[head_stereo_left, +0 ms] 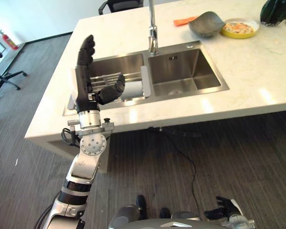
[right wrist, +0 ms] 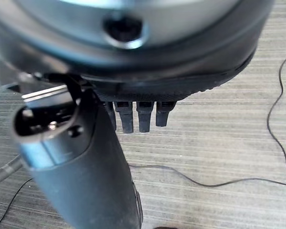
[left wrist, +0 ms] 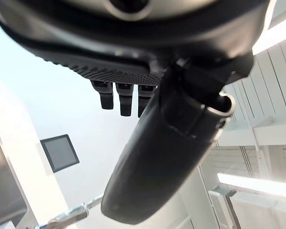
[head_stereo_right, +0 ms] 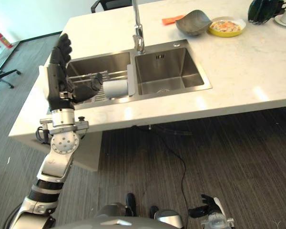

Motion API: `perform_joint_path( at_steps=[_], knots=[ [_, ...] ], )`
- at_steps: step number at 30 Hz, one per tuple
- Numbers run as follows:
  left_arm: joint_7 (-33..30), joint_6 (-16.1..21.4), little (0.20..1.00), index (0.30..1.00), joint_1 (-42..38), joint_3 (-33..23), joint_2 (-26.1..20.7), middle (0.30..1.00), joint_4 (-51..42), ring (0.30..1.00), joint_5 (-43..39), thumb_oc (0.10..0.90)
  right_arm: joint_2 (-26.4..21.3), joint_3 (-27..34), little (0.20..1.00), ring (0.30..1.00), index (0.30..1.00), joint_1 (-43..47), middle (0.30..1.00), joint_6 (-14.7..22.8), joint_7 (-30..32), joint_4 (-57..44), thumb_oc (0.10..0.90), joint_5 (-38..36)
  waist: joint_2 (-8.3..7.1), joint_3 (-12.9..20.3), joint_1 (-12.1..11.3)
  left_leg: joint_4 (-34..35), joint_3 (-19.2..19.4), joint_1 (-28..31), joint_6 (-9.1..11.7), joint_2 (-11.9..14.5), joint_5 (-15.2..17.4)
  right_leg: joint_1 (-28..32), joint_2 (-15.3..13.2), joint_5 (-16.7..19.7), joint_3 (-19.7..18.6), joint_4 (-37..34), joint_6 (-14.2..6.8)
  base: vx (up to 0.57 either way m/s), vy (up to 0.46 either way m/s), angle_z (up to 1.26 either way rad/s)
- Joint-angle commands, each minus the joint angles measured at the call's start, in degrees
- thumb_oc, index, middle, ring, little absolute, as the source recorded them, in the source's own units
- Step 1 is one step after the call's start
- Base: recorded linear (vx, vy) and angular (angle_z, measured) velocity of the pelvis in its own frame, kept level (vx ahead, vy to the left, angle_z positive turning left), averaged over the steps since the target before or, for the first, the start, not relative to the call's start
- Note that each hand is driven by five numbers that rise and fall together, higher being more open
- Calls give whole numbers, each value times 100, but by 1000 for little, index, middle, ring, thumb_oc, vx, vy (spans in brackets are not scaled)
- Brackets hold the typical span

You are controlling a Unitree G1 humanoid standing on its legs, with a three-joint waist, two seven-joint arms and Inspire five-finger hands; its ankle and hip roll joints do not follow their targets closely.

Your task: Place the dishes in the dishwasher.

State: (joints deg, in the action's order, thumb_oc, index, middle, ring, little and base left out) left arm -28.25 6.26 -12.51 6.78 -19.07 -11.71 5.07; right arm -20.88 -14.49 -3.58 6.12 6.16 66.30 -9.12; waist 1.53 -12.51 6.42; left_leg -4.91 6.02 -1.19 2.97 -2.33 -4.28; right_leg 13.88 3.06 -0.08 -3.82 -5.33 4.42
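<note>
The left hand (head_stereo_left: 88,71) is held up high in front of the counter (head_stereo_left: 238,81), with its fingers straight and nothing in it. The right hand (head_stereo_left: 224,209) is seen low down near the floor, with loose fingers and nothing held.

The dishes are found far away on the counter, past the sink (head_stereo_left: 181,71). A grey bowl (head_stereo_left: 206,24) is standing upright, touching a yellow bowl (head_stereo_left: 240,27) with food in it. A white cup (head_stereo_left: 132,89) is lying on the rack (head_stereo_left: 105,78) in the left part of the sink.

The bowls are probably hard, smooth and easy to break. They should be pinched at the rim. The cup is probably light and can be wrapped around its middle. No dishwasher is seen.
</note>
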Motion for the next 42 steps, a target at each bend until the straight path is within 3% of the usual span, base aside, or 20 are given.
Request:
perform_joint_path(
  at_steps=[1,4,8,10,13,15,16,17,18,19,20,22,28,34,42],
  knots=[
    [190,452,900,900,-578,-33,-247,900,-365,900,257,800,131,265,900,900,900,-26,900,102,-27,111,800,-335,102,261,127,647,140,1099,179,227,643,-611,-658,-180,-25,214,-888,121,-9,-6],
    [582,335,900,900,-309,82,-568,900,-284,900,580,800,273,23,900,900,900,-45,900,17,-196,193,800,-25,106,398,62,924,92,1265,123,225,667,-532,-631,-219,39,168,-883,123,-5,15],
    [823,262,900,900,-205,160,-726,900,-250,900,638,800,336,142,900,900,900,-85,900,-22,-213,273,800,-52,63,437,41,991,79,1305,79,224,706,-520,-650,-226,67,193,-932,60,15,8],
    [861,247,900,900,-266,211,-830,900,-218,900,757,800,348,174,900,900,900,-95,900,-23,-206,285,800,-75,58,443,42,991,77,1284,78,219,711,-531,-660,-233,75,214,-945,32,31,7],
    [1154,282,900,900,-661,415,-1445,900,-367,900,1384,800,312,196,900,900,900,-151,900,-22,-284,307,800,-40,18,470,56,991,54,1214,88,206,806,-555,-713,-259,116,230,-1016,13,51,8],
    [1259,272,900,900,-777,491,-1523,900,-391,900,1438,800,319,220,900,900,900,-157,900,-39,-294,358,800,-38,0,475,74,991,22,1182,90,202,801,-579,-722,-271,135,253,-1033,5,53,16],
    [1351,237,900,900,-838,545,-1527,900,-386,900,1451,800,323,243,900,900,900,-174,900,-56,-296,410,800,-27,-19,462,89,991,11,1170,71,197,809,-662,-728,-285,149,446,-1060,-53,61,32],
    [1413,197,900,900,-925,619,-1500,900,-323,900,1381,800,350,301,900,900,900,-128,900,-78,-287,436,800,-64,4,342,116,991,-36,1099,20,240,759,-1118,-631,-388,100,1457,-1151,-125,99,26],
    [1483,134,900,900,-992,667,-1524,900,-254,900,1418,800,365,298,900,900,900,-106,900,-111,-322,440,800,-82,26,235,158,991,-81,1060,-16,271,748,-1391,-536,-443,33,2016,-1242,-94,104,23],
    [1516,116,900,900,-1027,682,-1560,900,-232,900,1515,800,381,308,900,900,900,-113,900,-115,-324,441,800,-91,28,185,240,991,-186,1077,-7,266,817,-1558,-423,-491,-200,2170,-1302,-32,63,1],
    [1485,132,900,900,-1100,696,-1615,900,-158,900,1598,800,419,303,900,900,900,-77,900,-111,-325,413,800,-124,-8,178,285,991,-246,1044,37,234,821,-1733,-373,-427,-425,1839,-1279,34,10,-1],
    [1487,75,900,900,-1094,764,-1723,900,-64,900,1655,800,484,274,900,900,900,-165,900,-128,-323,524,800,-144,-12,192,271,991,-299,1019,69,210,777,-1585,-427,-435,-519,1406,-1161,-6,-13,21],
    [1625,-50,900,900,-1363,708,-1728,900,296,900,1889,800,399,129,900,900,900,-56,900,-216,-437,625,800,124,-74,467,60,991,71,1012,90,248,782,-762,-586,-212,-334,43,-1096,33,-61,1],
    [1605,-157,900,900,-1768,872,-1856,900,539,900,2331,800,195,540,900,900,900,-1,900,-251,-356,744,800,-187,-13,479,204,991,81,1190,126,255,821,-576,-600,-228,-303,33,-1061,43,-51,-4],
    [1791,-449,900,900,-2496,1361,-1919,900,1258,900,2800,800,61,494,900,900,900,32,900,-304,-393,774,800,-204,93,465,345,991,139,1249,157,293,808,-553,-562,-226,-311,33,-1023,11,-29,2]
  ],
)
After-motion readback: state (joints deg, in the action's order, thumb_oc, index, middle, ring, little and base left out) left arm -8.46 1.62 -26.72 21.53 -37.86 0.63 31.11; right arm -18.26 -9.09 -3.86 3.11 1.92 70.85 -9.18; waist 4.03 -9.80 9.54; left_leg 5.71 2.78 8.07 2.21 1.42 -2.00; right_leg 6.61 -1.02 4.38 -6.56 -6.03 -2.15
